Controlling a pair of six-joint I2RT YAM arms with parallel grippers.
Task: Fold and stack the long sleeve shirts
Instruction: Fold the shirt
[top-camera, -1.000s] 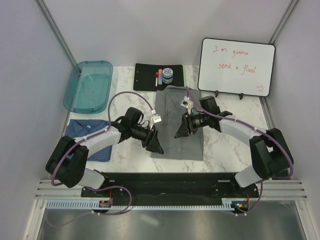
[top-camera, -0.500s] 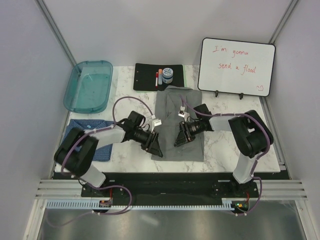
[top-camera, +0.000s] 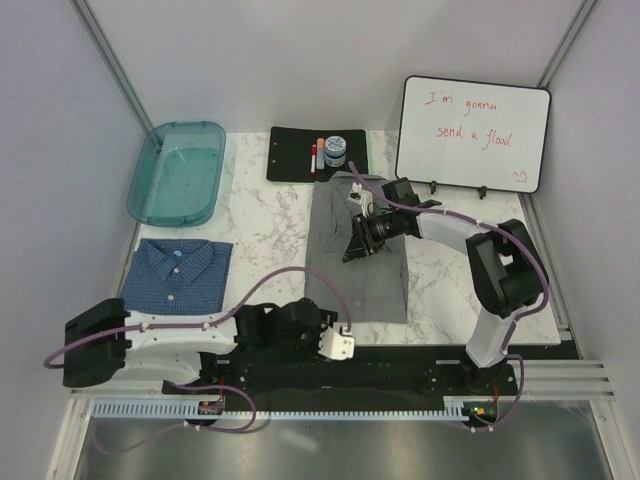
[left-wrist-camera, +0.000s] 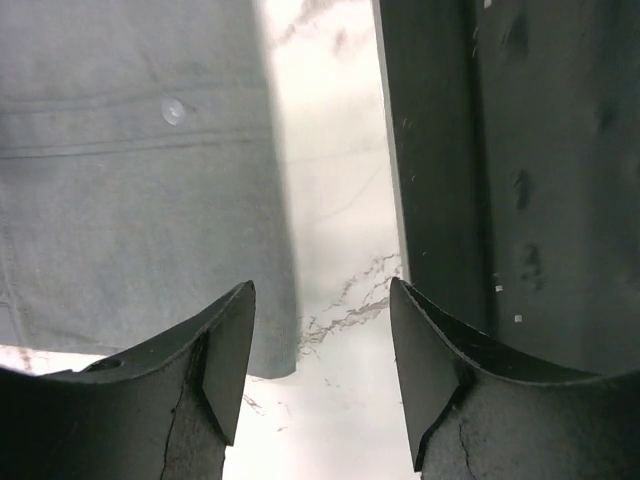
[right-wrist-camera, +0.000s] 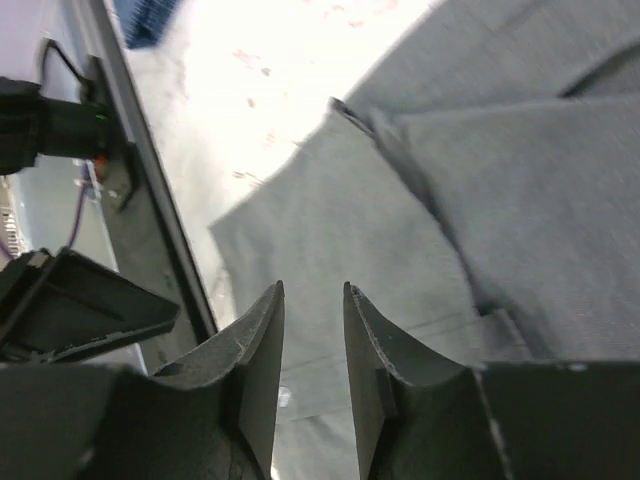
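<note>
Blue checked cloth shirt (top-camera: 178, 275) folded; grey cloth shirt (top-camera: 358, 275) part-folded, unstacked. Left fingers (left-wrist-camera: 225, 350) wide, right fingers (right-wrist-camera: 255, 360) narrow, both empty.

Folded grey shirt (top-camera: 365, 285) centre, blue shirt (top-camera: 178, 275) left

I count two collared button-up cloth shirts: one plain grey shirt (top-camera: 360, 275) and one blue fine-patterned shirt (top-camera: 178, 275). There is one teal see-through plastic tray (top-camera: 180, 175), one white marble-look table (top-camera: 265, 215) and one black-framed whiteboard with red handwriting (top-camera: 473, 133). One flat black mat (top-camera: 290, 155) carries one small round blue-lidded pot (top-camera: 334, 150) and one thin red-and-white stick (top-camera: 320, 152), too small to name. Two black-and-white robot arms stand here, one left arm (top-camera: 175, 340) and one right arm (top-camera: 450, 230).
</note>
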